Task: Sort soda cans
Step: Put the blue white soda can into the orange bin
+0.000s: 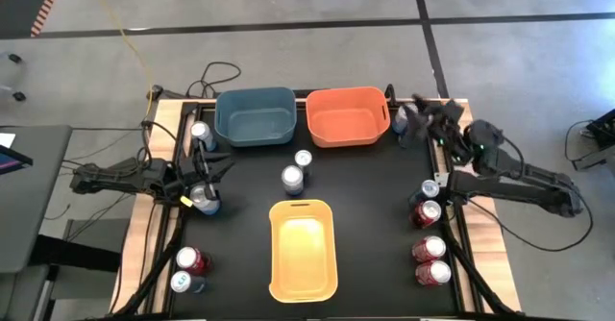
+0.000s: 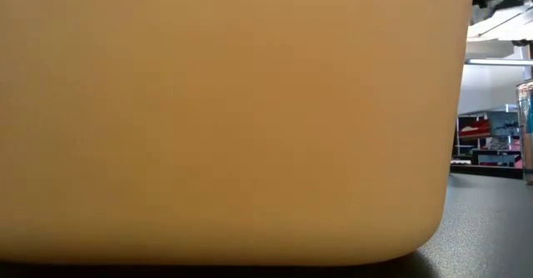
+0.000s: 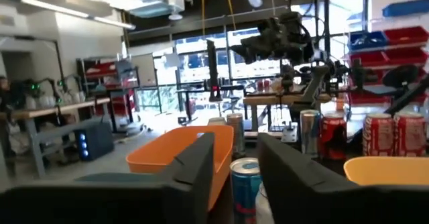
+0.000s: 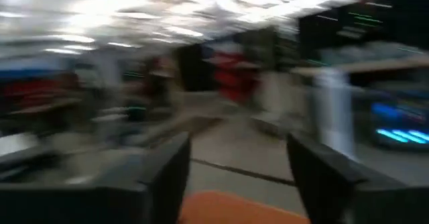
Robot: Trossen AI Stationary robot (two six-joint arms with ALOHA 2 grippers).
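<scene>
Left gripper [image 3: 233, 177] fingers point toward a blue cylindrical can [image 3: 245, 188], unclenched; right gripper [image 4: 238, 177] fingers released

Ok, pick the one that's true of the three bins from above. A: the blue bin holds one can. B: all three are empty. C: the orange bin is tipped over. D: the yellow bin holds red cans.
B: in the high view the blue bin, orange bin and yellow bin show bare floors, with every can standing outside them on the table.
</scene>
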